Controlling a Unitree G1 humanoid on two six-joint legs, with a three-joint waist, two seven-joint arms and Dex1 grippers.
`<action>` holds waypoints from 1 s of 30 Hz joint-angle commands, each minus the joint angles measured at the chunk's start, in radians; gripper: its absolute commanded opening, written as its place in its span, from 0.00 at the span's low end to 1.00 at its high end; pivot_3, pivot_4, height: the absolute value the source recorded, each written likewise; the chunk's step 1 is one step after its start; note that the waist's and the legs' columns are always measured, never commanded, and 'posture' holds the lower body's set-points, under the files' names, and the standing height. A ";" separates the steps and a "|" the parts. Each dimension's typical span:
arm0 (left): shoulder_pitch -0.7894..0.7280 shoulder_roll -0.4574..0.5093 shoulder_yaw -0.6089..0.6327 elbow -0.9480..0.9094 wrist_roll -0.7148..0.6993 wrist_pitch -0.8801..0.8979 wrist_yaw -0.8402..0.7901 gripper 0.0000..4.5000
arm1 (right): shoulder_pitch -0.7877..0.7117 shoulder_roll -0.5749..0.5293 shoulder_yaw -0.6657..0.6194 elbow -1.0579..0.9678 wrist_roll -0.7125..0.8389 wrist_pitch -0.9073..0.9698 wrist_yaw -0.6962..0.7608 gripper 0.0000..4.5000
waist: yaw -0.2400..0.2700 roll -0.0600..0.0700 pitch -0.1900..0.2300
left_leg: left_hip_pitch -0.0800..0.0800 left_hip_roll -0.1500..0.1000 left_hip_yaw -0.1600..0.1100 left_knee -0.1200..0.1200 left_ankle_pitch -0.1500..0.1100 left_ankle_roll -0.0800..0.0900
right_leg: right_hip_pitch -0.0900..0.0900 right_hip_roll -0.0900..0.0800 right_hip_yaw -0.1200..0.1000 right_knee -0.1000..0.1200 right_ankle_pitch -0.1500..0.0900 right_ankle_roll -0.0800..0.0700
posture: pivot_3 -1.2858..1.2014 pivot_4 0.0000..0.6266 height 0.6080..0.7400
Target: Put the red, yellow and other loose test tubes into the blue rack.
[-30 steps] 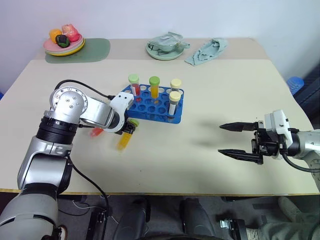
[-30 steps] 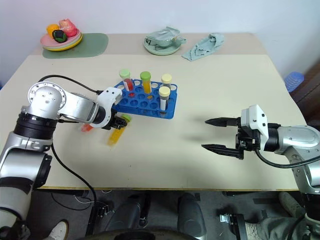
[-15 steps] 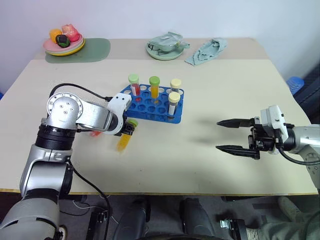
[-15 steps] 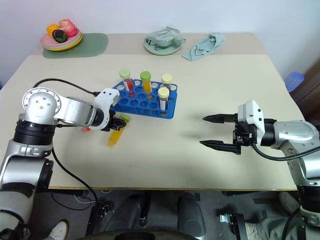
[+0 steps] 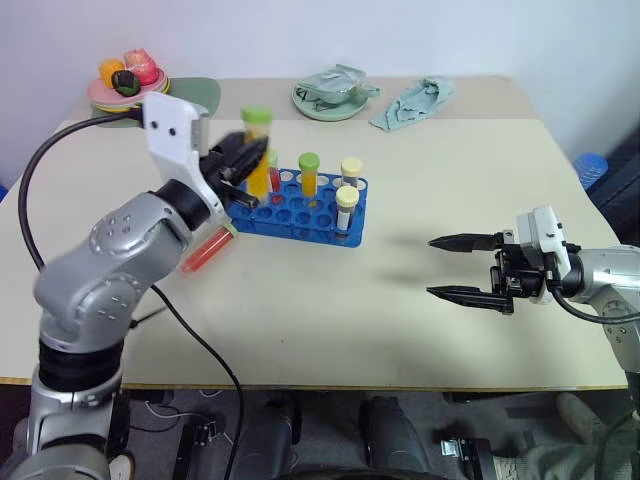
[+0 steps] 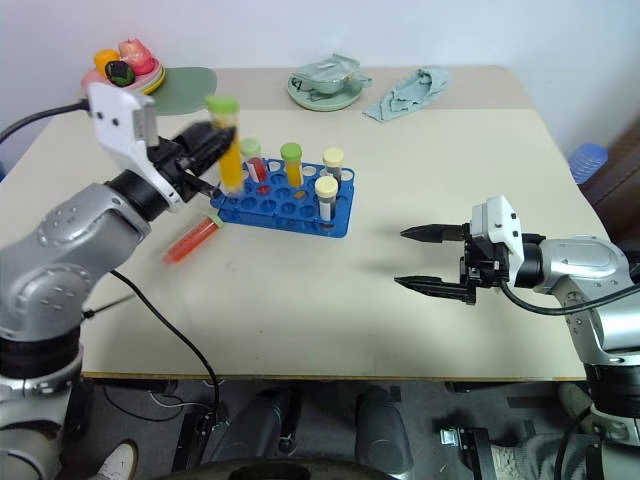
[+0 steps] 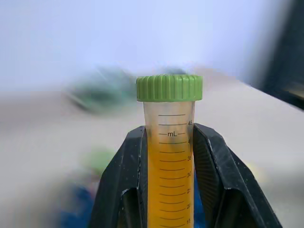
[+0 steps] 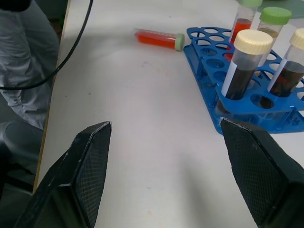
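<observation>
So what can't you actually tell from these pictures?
- Yellow tube: its lower end is cut off by the left wrist view's edge and flanked by the left gripper.
- Blue rack: in the head views the left arm covers part of its far-left side; which holes there are free is unclear.
- Red tube on the table: its markings are too small to read.
- Plate of items: too small to identify.
</observation>
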 commanded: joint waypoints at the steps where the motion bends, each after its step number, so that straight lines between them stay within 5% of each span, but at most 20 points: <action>1: 0.046 -0.073 -0.108 0.087 0.248 -0.316 -0.115 0.18 | -0.032 0.005 -0.014 -0.001 0.016 0.007 -0.007 0.83 | 0.011 0.000 0.000 | 0.000 0.000 0.001 0.000 -0.001 0.001 | 0.001 0.000 0.000 -0.001 0.000 0.000 | 0.52 0.24 1.00; 11: 0.053 -0.408 -0.157 0.463 0.421 -0.669 -0.184 0.18 | -0.018 0.009 -0.031 -0.035 0.027 0.031 -0.036 0.83 | 0.020 -0.001 0.000 | -0.001 0.000 0.000 0.002 -0.003 0.005 | 0.002 -0.001 0.001 -0.005 0.002 0.003 | 0.52 0.24 1.00; 30: 0.036 -0.513 -0.149 0.749 0.522 -0.856 -0.305 0.18 | 0.034 -0.002 -0.076 -0.094 0.048 0.054 -0.074 0.83 | 0.019 -0.001 0.000 | 0.000 0.000 0.000 0.002 -0.004 0.007 | 0.001 -0.001 0.001 -0.005 0.002 0.004 | 0.52 0.24 1.00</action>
